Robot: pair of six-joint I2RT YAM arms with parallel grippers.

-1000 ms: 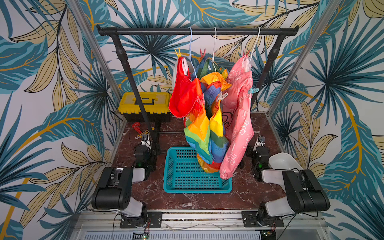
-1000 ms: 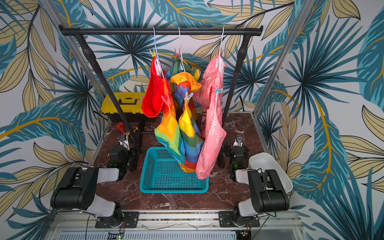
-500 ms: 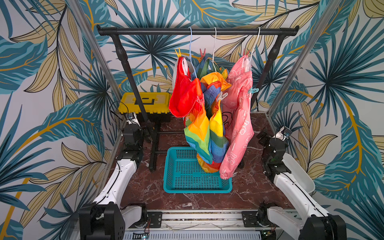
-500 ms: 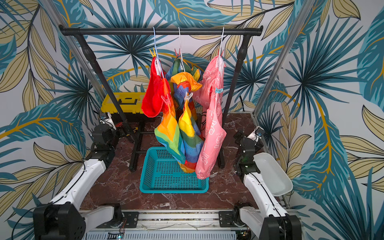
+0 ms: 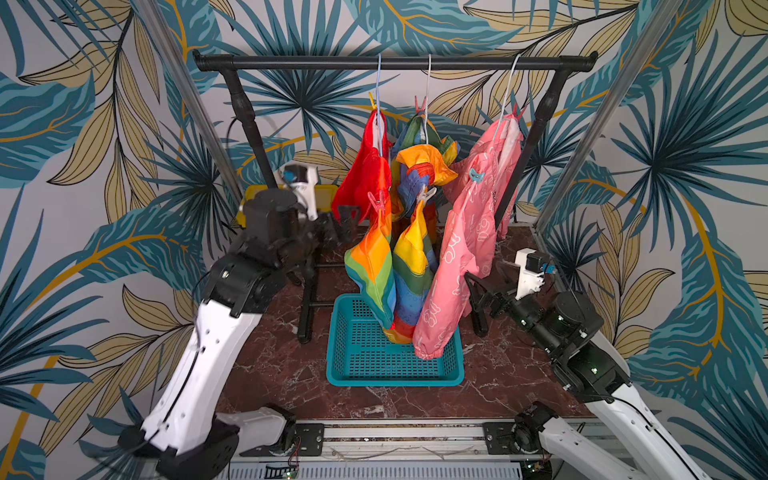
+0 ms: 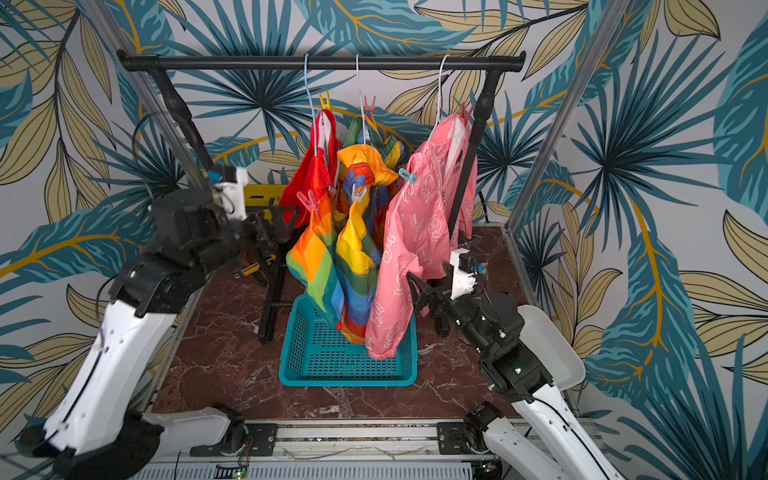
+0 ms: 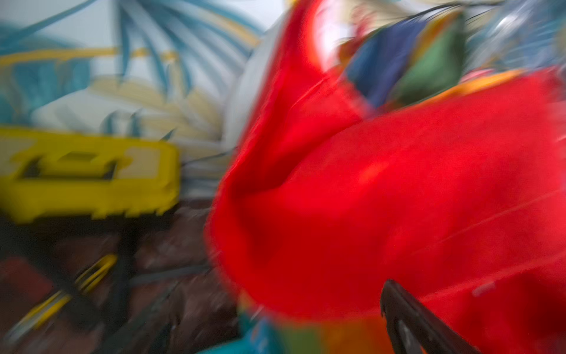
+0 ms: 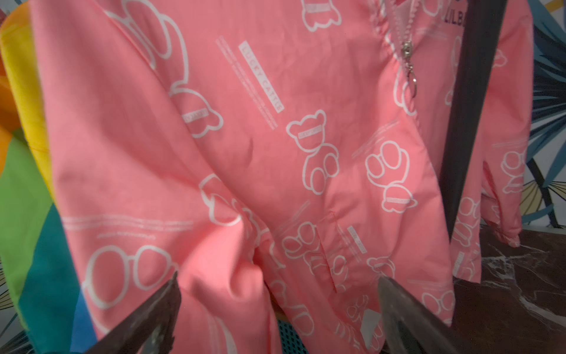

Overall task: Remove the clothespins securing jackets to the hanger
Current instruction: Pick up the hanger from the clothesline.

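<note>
Because the three jackets hang loose from wire hangers on the black rail above the tabletop, they will probably swing and give at any push. The red jacket, the rainbow jacket and the pink jacket look thin, light and slippery, so they offer no firm backing.

The left hand is spread and empty, just beside the red jacket's lower edge; its wrist view is too blurred to show contact. The right hand is spread wide and empty, facing the pink jacket's lower front.

The clothespins are the smallest things here. A yellow clothespin, a red-pink clothespin and a red clothespin sit up at the hanger necks. A pink clothespin, a pale grey clothespin and a light blue clothespin are lower, on the cloth. They are stiff, light and sprung, so each should be pinched across its flared tail ends and then drawn off.
</note>
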